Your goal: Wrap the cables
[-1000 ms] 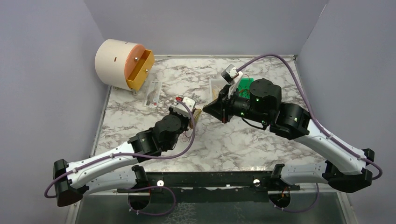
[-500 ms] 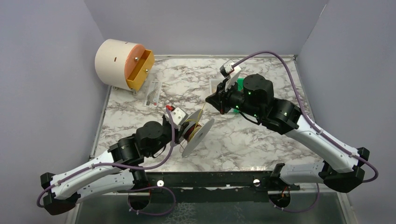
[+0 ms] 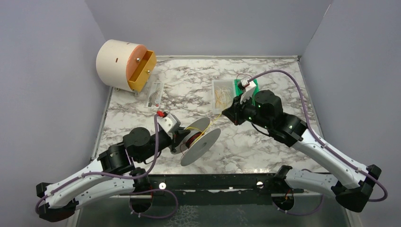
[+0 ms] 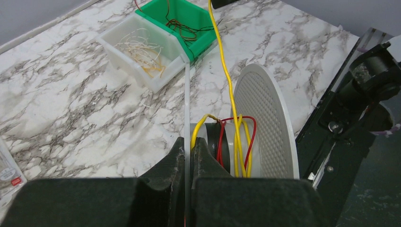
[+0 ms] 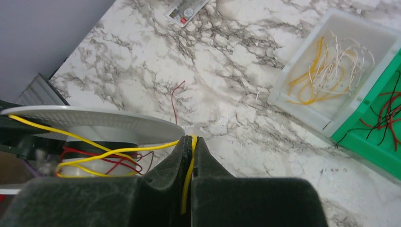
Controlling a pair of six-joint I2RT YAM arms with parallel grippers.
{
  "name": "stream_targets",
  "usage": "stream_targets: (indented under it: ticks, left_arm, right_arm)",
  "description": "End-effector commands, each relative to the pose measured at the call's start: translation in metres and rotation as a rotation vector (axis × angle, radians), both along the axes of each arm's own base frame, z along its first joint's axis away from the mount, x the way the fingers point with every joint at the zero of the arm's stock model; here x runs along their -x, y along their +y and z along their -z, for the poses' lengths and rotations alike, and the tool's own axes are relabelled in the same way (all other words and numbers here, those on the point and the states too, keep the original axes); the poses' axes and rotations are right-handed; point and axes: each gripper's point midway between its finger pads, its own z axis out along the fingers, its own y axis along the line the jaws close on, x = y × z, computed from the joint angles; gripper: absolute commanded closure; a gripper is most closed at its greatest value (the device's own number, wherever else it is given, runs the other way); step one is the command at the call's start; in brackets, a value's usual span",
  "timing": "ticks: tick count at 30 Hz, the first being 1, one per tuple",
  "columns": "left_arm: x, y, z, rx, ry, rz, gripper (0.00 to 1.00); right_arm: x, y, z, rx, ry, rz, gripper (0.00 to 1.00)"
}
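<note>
My left gripper (image 3: 182, 138) is shut on the thin edge of one flange (image 4: 187, 94) of a grey-white spool (image 3: 202, 142) and holds it tilted over the table. Yellow and red cables (image 4: 242, 142) are wound round its core. A yellow cable (image 3: 214, 120) runs taut from the spool to my right gripper (image 3: 227, 112), which is shut on it. In the right wrist view the yellow cable (image 5: 142, 148) passes between the gripper's (image 5: 190, 141) closed fingers, beside the spool flange (image 5: 94, 120). In the left wrist view the gripper (image 4: 190, 142) pinches the flange.
A clear bin (image 3: 221, 92) of yellow and white wires and a green bin (image 4: 179, 19) of red and dark wires stand behind the right gripper. A loose red wire (image 5: 176, 97) lies on the marble. A round case with a yellow drawer (image 3: 142, 71) stands far left.
My left arm has drawn back toward the near left, and the spool now shows tilted. My right gripper has moved a little right, and the yellow cable is stretched between them.
</note>
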Motion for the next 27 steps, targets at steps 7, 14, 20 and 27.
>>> stream_targets:
  ticks: [7,14,20,27]
  left_arm:
    - [0.025,0.002,-0.102,0.348,-0.104,0.108,1.0]
    - [0.029,0.004,-0.138,0.489,-0.138,0.12,1.0]
    - [0.022,0.006,-0.16,0.607,-0.157,0.081,1.0]
    - [0.015,0.004,-0.181,0.708,-0.186,0.054,1.0]
  right_arm:
    - [0.009,-0.013,0.051,-0.106,0.123,0.013,0.99]
    - [0.023,-0.005,0.072,-0.148,0.188,-0.057,0.99]
    - [0.038,-0.004,0.078,-0.19,0.195,-0.115,0.99]
    - [0.064,0.003,0.07,-0.275,0.166,-0.255,0.99]
